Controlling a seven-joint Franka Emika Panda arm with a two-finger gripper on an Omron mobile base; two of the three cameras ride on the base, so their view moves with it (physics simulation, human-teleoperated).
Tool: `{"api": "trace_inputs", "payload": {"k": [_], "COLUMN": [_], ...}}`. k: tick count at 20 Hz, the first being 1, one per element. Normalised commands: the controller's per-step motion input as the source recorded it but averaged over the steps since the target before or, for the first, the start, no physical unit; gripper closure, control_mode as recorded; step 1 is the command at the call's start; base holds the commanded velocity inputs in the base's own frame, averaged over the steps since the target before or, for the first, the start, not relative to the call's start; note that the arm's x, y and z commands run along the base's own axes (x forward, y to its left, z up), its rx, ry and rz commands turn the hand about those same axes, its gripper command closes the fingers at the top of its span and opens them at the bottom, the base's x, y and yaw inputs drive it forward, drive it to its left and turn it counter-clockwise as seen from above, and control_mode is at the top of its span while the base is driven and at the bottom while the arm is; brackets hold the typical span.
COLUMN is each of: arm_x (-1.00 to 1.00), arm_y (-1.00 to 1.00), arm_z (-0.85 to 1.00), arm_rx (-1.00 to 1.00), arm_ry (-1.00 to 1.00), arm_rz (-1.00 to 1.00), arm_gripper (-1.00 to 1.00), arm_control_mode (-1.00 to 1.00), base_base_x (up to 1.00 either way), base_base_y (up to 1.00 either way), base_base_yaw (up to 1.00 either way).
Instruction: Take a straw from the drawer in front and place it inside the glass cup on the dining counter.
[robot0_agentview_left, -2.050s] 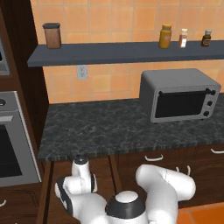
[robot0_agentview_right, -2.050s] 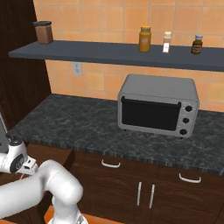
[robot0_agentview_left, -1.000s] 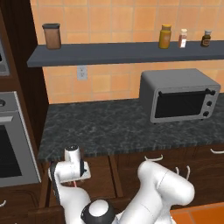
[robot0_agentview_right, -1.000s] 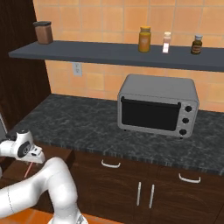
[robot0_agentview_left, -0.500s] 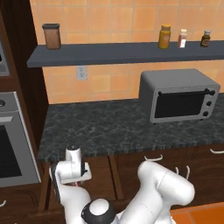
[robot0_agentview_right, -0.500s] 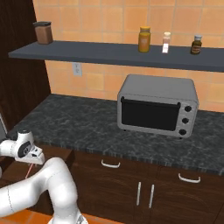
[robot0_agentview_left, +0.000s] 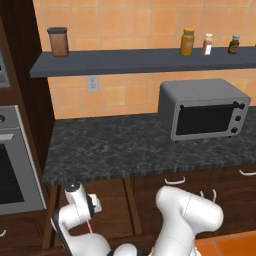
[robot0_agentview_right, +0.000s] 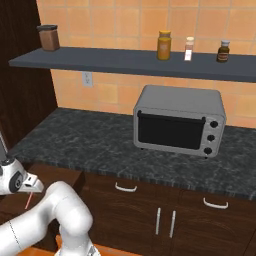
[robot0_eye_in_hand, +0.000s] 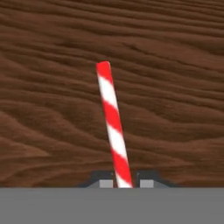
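Observation:
My gripper is shut on the straw, a thin red and white striped stick that points away from the fingertips. Behind it is the brown wood grain of the drawer. In the left base view the gripper hangs low at the left, under the granite counter's edge, with the straw sticking down from it over the open drawer. The right base view has the gripper and the straw at the far left. The glass cup and the dining counter are out of view.
A black speckled granite counter carries a grey toaster oven. Above it a shelf holds jars and bottles. An oven stands at the left. Shut drawers and cabinet doors lie to the right.
The hand has come up from low in the drawer with the straw in its fingers, then shifted a little to the left. The counter and shelf stay in place.

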Motion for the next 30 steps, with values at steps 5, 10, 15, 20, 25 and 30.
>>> {"api": "trace_inputs", "payload": {"k": [5, 10, 15, 20, 25, 30], "arm_x": [-0.69, -0.57, -0.46, -0.32, -0.22, -0.38], "arm_y": [0.08, 0.00, -0.02, -0.44, -0.80, -0.80], "arm_z": [-0.67, 0.40, 0.89, 1.00, 1.00, 1.00], "arm_rx": [0.02, 0.24, 0.20, 0.12, 0.10, 0.05], "arm_ry": [0.00, 0.00, 0.00, 0.00, 0.00, 0.00], "arm_rz": [0.00, 0.00, 0.00, -0.13, -0.33, -0.37], "arm_gripper": [1.00, 1.00, 1.00, 1.00, 1.00, 1.00], "arm_control_mode": [-1.00, -1.00, -1.00, -1.00, -1.00, -1.00], "base_base_x": [0.00, 0.00, 0.00, 0.00, 0.00, 0.00], "base_base_y": [0.00, 0.00, 0.00, 0.00, 0.00, 0.00], "base_base_yaw": [0.00, 0.00, 0.00, 0.00, 0.00, 0.00]}}
